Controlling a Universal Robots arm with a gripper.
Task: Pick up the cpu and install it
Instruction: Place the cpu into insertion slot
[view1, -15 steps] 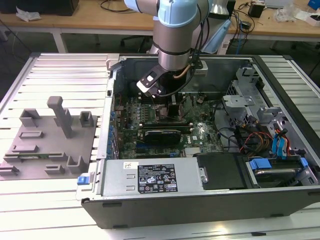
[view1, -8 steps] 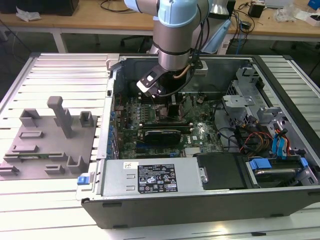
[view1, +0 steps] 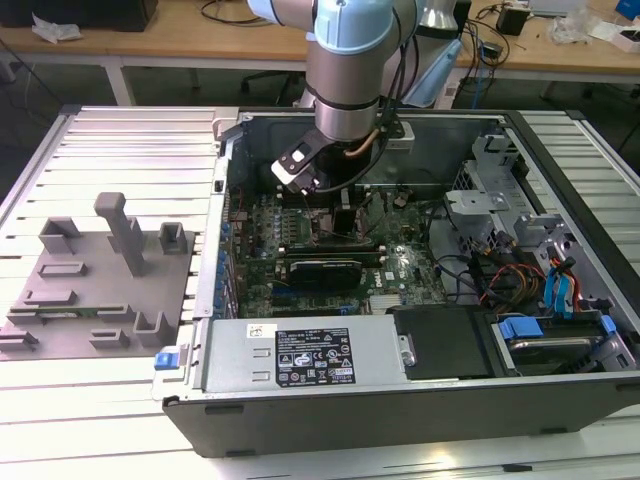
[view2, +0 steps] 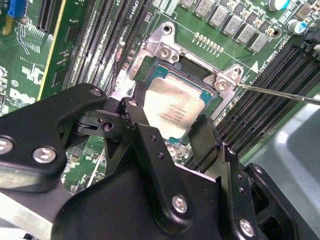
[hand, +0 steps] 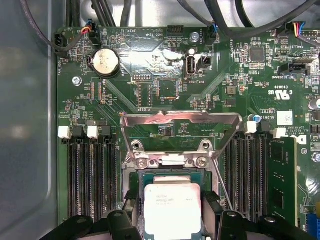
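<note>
A: Where is the cpu (hand: 172, 207) found?
B: Between the fingers (view2: 135, 115) of the gripper (view2: 170, 122), which are part open on either side of it. It lies at the fingertips, at the open socket (hand: 170, 161). Whether it is seated cannot be told.
A: How is it expected to handle?
B: It is judged light, thin and stiff, with a slick metal lid and a fragile underside. It is best taken by the edges, gently and level.

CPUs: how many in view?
1. The cpu sits on the motherboard by the raised metal frame, at the gripper. The arm may hide others in the exterior view.
</note>
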